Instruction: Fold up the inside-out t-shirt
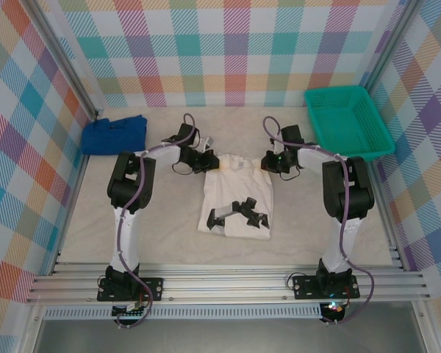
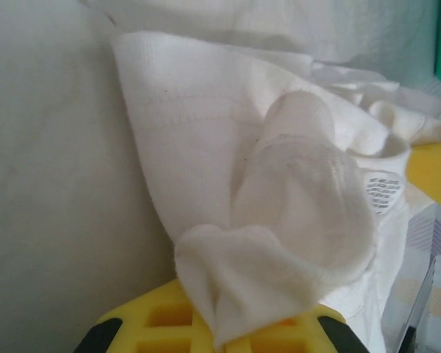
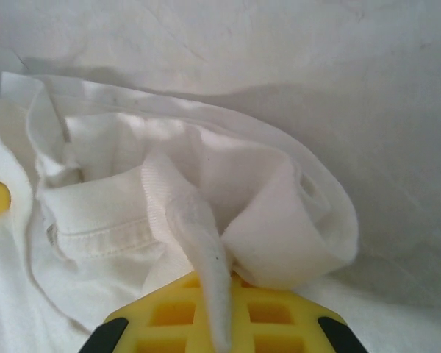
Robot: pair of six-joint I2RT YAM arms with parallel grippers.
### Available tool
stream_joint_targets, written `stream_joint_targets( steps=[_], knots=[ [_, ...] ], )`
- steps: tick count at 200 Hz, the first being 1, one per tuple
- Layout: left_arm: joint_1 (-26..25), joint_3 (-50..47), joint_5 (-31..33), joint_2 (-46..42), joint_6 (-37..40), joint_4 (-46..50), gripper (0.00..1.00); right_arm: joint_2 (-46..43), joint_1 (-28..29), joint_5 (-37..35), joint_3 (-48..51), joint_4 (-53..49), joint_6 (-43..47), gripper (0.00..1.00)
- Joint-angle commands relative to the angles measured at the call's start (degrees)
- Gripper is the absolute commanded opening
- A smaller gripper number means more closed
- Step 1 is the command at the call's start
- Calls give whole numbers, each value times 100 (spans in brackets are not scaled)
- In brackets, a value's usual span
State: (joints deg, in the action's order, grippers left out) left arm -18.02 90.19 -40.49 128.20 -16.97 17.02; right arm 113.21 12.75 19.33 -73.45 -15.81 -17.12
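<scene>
Your left gripper (image 1: 208,162) and right gripper (image 1: 267,162) pinch the t-shirt (image 1: 239,182) at its far corners.
Bare table (image 1: 165,220) flanks both side edges.

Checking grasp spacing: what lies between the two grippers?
In the top view, the far edge of the white t-shirt spans the gap between the left gripper and the right gripper.

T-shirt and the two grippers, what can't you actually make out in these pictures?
- Left gripper jaws: in the left wrist view, bunched t-shirt cloth drapes over the fingers, so I cannot tell whether they are open or shut.
- Right gripper jaws: in the right wrist view, cloth covers them likewise.
- Dark shapes on the t-shirt: in the top view, too small to identify.
</scene>
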Motion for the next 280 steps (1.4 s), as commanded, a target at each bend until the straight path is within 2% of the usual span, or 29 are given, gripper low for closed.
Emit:
stream_joint_targets(
  steps=[1,27,75,104,135,184,215,249,280],
  knots=[
    [233,14,-171,-393,-168,-537,0,-193,-75,349,-201,458,47,0],
    [398,417,-144,-557,-244,-630,0,-166,-154,647,-936,454,50,0],
    [624,1901,-55,-772,-100,-182,0,-158,-222,1046,-2907,45,278,0],
    [625,2153,-159,-1047,25,-176,0,-428,-222,1296,-3220,31,492,0],
    [540,1175,-337,-1585,67,-779,0,-1201,-221,1666,-1897,686,694,0],
    [81,-1863,-220,-2917,-7,-1776,0,-2534,-153,2282,970,1719,503,0],
    [-334,-3299,-13,-3709,-200,-1933,1,-3343,-126,2205,2320,1642,184,0],
    [-757,-4150,393,-3934,-499,-1956,4,-3751,-106,1949,3020,1248,8,0],
    [-858,-4685,773,-3977,-1040,-2364,7,-3477,-111,1625,2906,716,67,0]
  ],
)
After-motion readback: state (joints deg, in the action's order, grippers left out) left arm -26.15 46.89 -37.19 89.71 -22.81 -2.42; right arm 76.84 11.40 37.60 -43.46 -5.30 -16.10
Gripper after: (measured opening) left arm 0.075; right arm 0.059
